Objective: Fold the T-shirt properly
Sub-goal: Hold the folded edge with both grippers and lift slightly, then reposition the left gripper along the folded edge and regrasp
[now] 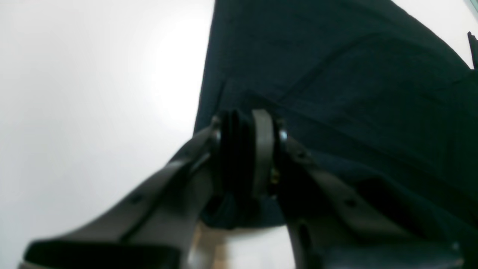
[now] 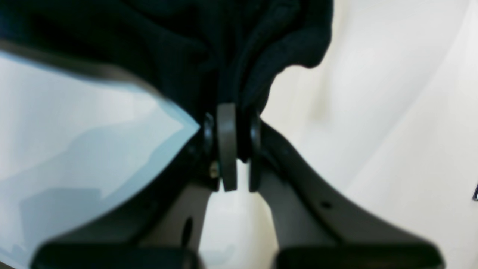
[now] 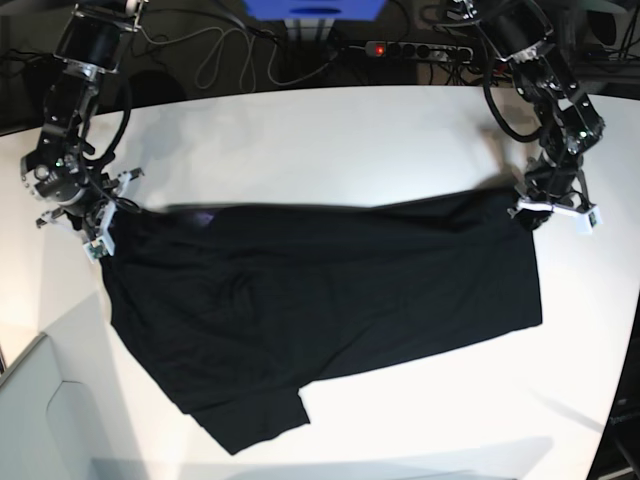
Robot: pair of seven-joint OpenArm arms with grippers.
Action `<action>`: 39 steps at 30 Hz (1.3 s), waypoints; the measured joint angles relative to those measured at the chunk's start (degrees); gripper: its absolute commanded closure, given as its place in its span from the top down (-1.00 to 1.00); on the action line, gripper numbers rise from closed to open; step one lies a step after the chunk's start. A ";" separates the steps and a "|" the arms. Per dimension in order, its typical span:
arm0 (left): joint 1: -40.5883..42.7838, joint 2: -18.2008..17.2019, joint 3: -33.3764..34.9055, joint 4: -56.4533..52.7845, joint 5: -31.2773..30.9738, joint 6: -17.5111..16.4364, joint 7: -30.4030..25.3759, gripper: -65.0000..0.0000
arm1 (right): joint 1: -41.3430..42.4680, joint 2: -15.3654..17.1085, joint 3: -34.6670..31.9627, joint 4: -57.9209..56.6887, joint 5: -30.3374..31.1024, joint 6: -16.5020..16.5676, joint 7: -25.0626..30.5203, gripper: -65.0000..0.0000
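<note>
Two tools [image 1: 248, 149] [image 2: 229, 145] pinch T-shirt [image 3: 330, 290] corners — cloth spread on table [image 3: 330, 140].

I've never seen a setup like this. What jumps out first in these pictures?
A big black T-shirt sprawls across the white table, stretched between two robot arms. The right hand pinches its corner on the base view's left; the left hand grips the opposite corner on the right.

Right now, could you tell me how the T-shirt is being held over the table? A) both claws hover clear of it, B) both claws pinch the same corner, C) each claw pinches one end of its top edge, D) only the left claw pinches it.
C: the right claw and the left claw each pinch an opposite end of the T-shirt.
</note>
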 measured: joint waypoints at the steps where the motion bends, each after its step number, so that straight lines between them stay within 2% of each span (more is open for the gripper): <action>1: 0.00 0.00 0.00 0.00 0.00 0.00 0.00 -0.76 | -0.02 0.00 0.00 0.00 0.00 0.00 0.00 -0.99; 4: 0.00 0.02 0.00 0.00 -0.02 -0.02 0.00 -0.91 | -0.02 0.00 0.00 0.00 0.00 0.00 0.00 -0.99; 10: -0.02 0.00 0.00 0.00 0.00 0.00 0.00 -0.78 | -0.02 0.00 0.00 0.00 0.00 0.00 0.00 -0.99; 14: -0.02 0.02 0.00 0.00 0.00 0.00 0.00 -1.00 | -0.02 0.00 0.00 0.00 0.00 0.00 0.00 -0.99; 24: 2.64 0.07 0.02 1.42 -0.98 -0.02 -0.20 -1.00 | -0.02 0.00 0.00 0.00 -0.02 0.00 0.00 -0.99; 33: 12.74 0.74 0.07 9.73 -10.34 -0.17 0.02 -1.00 | -0.02 -0.02 0.00 0.00 0.00 0.00 -0.02 -0.99; 39: 16.98 0.70 0.07 17.00 -13.27 -0.22 -0.22 -1.00 | -0.02 -1.31 -0.07 0.00 0.15 0.00 -0.13 -0.99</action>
